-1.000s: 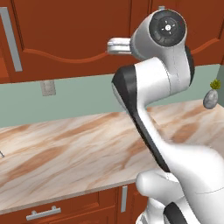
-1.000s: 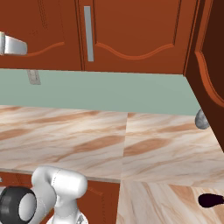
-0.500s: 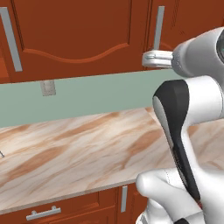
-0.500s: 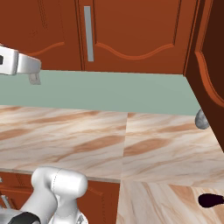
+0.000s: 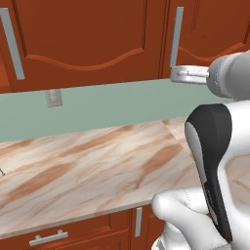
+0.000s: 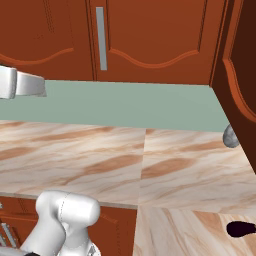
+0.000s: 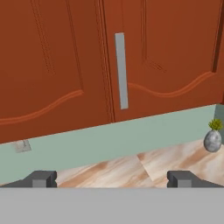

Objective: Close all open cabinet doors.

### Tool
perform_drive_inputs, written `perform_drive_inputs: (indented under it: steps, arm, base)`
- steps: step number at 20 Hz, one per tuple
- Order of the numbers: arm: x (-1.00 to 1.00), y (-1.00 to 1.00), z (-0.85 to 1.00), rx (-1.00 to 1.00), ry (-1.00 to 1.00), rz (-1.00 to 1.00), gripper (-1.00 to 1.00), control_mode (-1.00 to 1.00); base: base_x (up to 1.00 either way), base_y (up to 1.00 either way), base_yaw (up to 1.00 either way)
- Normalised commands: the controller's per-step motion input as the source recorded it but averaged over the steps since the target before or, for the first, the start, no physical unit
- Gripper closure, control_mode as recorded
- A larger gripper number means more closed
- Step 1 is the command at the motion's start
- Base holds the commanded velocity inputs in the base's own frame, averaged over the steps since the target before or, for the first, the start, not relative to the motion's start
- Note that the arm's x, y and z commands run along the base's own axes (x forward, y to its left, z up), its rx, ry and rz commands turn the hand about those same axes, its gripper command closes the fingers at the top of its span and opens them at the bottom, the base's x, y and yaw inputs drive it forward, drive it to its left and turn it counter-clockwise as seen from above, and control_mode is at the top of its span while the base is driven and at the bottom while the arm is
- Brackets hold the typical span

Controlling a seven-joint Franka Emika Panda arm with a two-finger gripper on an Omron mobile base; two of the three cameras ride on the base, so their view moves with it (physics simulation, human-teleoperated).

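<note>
The two-finger gripper (image 7: 111,178) stands wide open and empty, raised above the marbled beige-and-brown stone counter (image 5: 88,171), facing the reddish-brown wooden cabinet doors (image 7: 52,65) with arch-edged panels and a flat grey metal bar handle (image 7: 121,70). At the counter's right edge another such door (image 6: 240,75) seems to stand swung out. A small round grey speckled vase (image 7: 212,141) stands beside it against the pale green backsplash (image 6: 135,105).
</note>
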Motion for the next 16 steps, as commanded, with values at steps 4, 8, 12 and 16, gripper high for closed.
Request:
perform_drive_inputs:
  steps: [4,8,12,16]
  arm:
    - [-0.2,-0.03,0.0,0.0,0.0,0.0,-1.0,-1.0]
    - [-0.05,0.0,-0.04,0.0,0.01,0.02,-1.0,-1.0]
    - [0.01,0.0,-0.11,0.0,0.01,0.01,-1.0,-1.0]
    - [0.0,0.0,0.0,0.0,0.0,0.0,-1.0,1.0]
  base:
    - [0.0,0.0,0.0]
    - [0.0,0.0,0.0]
    - [0.0,0.0,0.0]
    - [0.0,0.0,0.0]
